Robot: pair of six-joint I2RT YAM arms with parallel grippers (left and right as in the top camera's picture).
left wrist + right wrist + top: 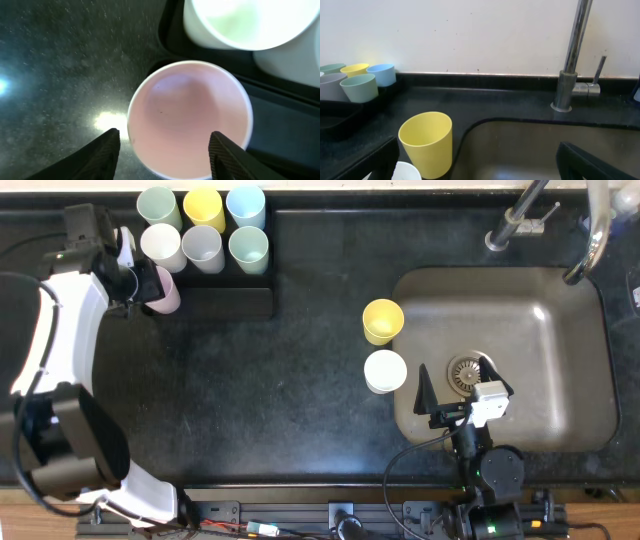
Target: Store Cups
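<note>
My left gripper (164,133) gapes wide, empty, 1 finger either side of the pink cup (190,112). It looks light, stiff and slick, so I'd squeeze gently below its rim.

Nine cups (382,320), one black tray (235,302), one sink (560,380) and one tap (515,220).
</note>
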